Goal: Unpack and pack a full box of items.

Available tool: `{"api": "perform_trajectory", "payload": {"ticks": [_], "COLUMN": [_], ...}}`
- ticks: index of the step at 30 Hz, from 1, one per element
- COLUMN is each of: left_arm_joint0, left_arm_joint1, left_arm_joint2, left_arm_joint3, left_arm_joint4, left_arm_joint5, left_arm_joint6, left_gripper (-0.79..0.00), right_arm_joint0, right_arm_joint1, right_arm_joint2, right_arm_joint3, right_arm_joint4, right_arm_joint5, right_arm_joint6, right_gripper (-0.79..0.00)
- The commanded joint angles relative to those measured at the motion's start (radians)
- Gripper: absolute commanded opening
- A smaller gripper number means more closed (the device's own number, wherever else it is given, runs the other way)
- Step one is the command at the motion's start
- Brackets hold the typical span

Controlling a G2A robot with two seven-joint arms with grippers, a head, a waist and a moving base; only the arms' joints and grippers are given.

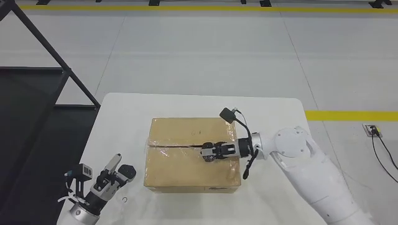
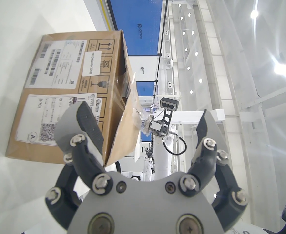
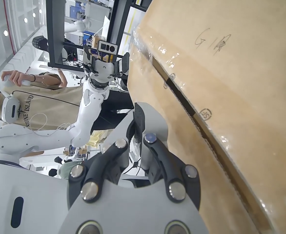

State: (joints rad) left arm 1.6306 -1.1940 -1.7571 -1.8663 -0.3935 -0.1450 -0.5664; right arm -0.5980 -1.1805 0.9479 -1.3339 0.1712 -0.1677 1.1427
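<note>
A brown cardboard box (image 1: 193, 163) stands in the middle of the white table (image 1: 124, 119). Its top flaps meet at a seam (image 3: 182, 98) with a dark gap, and clear tape (image 3: 167, 59) runs along it. My right gripper (image 1: 204, 153) lies over the box top at the seam, its fingers (image 3: 143, 122) shut together, with crinkled clear tape caught between them. From the left wrist view, the crinkled clear tape (image 2: 135, 113) stretches from the box to its fingertips. My left gripper (image 1: 121, 170) is low at the table's front left, off the box's labelled side (image 2: 67, 74), and stands wide open (image 2: 145, 113) and empty.
A black metal frame (image 1: 37, 51) stands off the table's left side. Bare table surface lies to the left and behind the box. The table's right edge (image 1: 305, 110) is close behind my right arm.
</note>
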Motion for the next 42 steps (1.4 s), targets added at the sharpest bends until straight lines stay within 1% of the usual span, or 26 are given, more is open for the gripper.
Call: {"api": "perform_trajectory", "payload": {"ticks": [1, 8, 12, 16, 22, 33, 42], "left_arm_joint0": [-0.004, -0.026, -0.033, -0.034, -0.035, -0.026, -0.011], "left_arm_joint1": [0.001, 0.003, 0.002, 0.002, 0.003, 0.008, 0.014], "left_arm_joint2": [0.002, 0.044, 0.077, 0.093, 0.099, 0.095, 0.085], "left_arm_joint3": [0.006, 0.032, 0.038, 0.042, 0.054, 0.077, 0.077], "left_arm_joint4": [0.006, 0.034, 0.061, 0.061, 0.05, 0.046, 0.057], "left_arm_joint5": [0.01, 0.028, 0.017, 0.01, -0.003, -0.022, -0.036], "left_arm_joint6": [-0.004, -0.024, -0.019, -0.019, -0.027, -0.063, -0.088], "left_gripper": [0.0, 0.0, 0.0, 0.0, 0.0, 0.0, 0.0], "right_arm_joint0": [0.001, 0.021, 0.043, 0.067, 0.11, 0.187, 0.216], "right_arm_joint1": [0.0, -0.01, -0.019, -0.031, -0.051, -0.088, -0.11], "right_arm_joint2": [0.001, -0.008, -0.019, -0.033, -0.064, -0.135, -0.163], "right_arm_joint3": [-0.005, -0.016, -0.018, -0.014, -0.011, -0.006, 0.019], "right_arm_joint4": [0.0, 0.056, 0.092, 0.129, 0.177, 0.201, 0.206], "right_arm_joint5": [0.013, 0.067, 0.092, 0.109, 0.121, 0.141, 0.131], "right_arm_joint6": [-0.003, -0.011, -0.026, -0.039, -0.05, -0.041, -0.055], "right_gripper": [-0.785, -0.785, -0.785, -0.785, -0.785, -0.785, -0.785]}}
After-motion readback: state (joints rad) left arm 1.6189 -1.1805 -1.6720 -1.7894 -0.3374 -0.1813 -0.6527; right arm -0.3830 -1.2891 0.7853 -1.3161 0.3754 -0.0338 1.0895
